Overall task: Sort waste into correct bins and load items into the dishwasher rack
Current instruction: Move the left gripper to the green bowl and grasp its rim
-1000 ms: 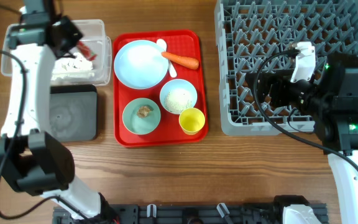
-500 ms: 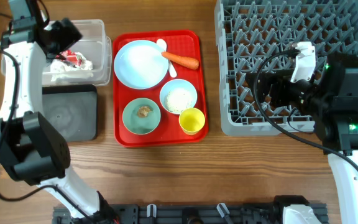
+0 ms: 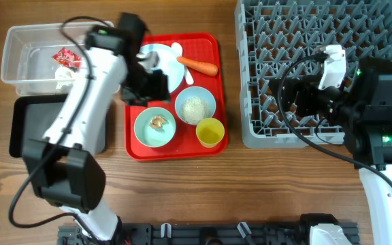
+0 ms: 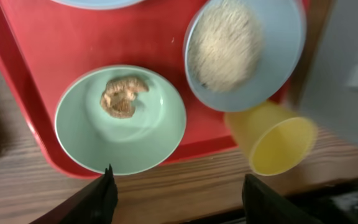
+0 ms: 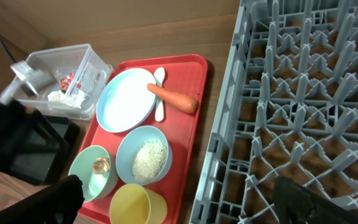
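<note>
Your left gripper (image 4: 178, 177) hangs partly open and empty over the near-left part of the flat red plastic tray (image 4: 36, 93), above the mint round bowl (image 4: 120, 119) holding the small brown food lump (image 4: 122, 96). (The crinkled red-and-white wrapper (image 3: 67, 56) and crumpled white tissue (image 3: 62, 73) lie in the clear plastic tub (image 3: 19, 41), far left.) Your right gripper (image 5: 176, 186) is spread open, empty, over the grey pegged rack (image 5: 303, 93).
</note>
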Controlling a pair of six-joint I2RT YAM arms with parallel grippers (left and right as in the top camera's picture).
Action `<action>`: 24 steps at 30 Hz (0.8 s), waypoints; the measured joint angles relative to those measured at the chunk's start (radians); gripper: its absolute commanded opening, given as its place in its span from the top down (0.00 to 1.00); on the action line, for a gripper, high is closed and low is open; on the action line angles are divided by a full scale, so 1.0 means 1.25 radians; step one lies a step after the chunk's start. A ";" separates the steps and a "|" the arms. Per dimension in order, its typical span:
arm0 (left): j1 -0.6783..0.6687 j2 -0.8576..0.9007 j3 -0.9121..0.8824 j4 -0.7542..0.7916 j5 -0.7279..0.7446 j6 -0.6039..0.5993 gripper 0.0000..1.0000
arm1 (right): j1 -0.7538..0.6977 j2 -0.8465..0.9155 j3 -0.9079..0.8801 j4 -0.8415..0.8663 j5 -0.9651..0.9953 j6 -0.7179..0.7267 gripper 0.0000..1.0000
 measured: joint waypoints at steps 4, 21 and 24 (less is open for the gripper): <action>-0.090 -0.001 -0.122 0.105 -0.071 -0.058 0.29 | 0.000 0.000 0.000 -0.006 0.000 0.000 0.00; -0.143 -0.001 -0.381 0.414 -0.128 -0.087 0.40 | 0.000 0.000 0.000 -0.012 0.000 0.000 0.00; -0.143 -0.001 -0.381 0.419 -0.128 -0.087 0.42 | 0.000 0.000 0.000 -0.012 0.000 0.000 0.00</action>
